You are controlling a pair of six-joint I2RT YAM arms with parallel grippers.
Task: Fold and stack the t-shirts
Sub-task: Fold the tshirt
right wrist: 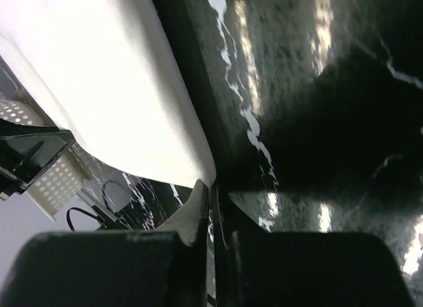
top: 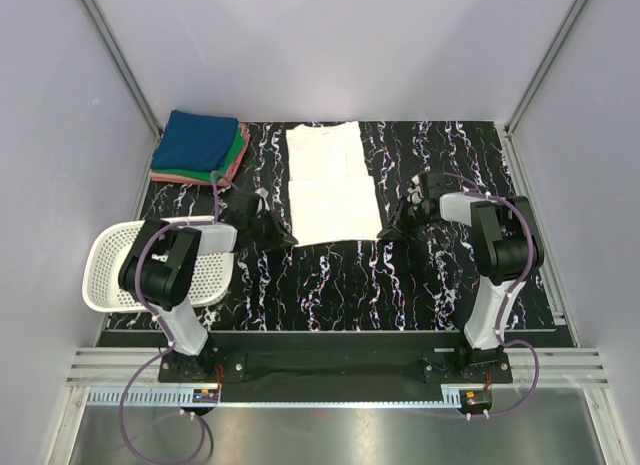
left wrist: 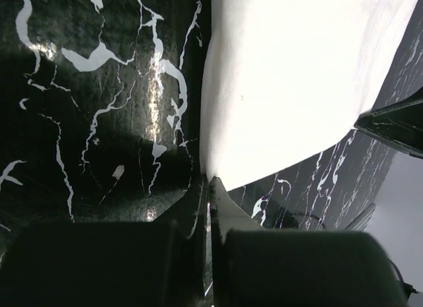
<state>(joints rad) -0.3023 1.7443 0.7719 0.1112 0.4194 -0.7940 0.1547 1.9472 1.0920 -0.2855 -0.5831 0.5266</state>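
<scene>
White shirt (top: 325, 180) flat on tabletop (top: 340, 285), right of basket (top: 105, 260); left hand (top: 283, 237) closed tight on its near left corner, right hand (top: 390, 228) likewise on near right corner; folded stack (top: 200, 145) beyond basket

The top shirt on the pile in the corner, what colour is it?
The top shirt is dark blue. The top external view shows it best.

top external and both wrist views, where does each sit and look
top external: overhead, behind the robot, looking down on the table; left arm and right arm show.
left wrist: on the left arm, along the shut left claw at a near corner of the white t-shirt.
right wrist: on the right arm, along the shut right claw at its other near corner.
shared: both wrist views show that shirt.
</scene>
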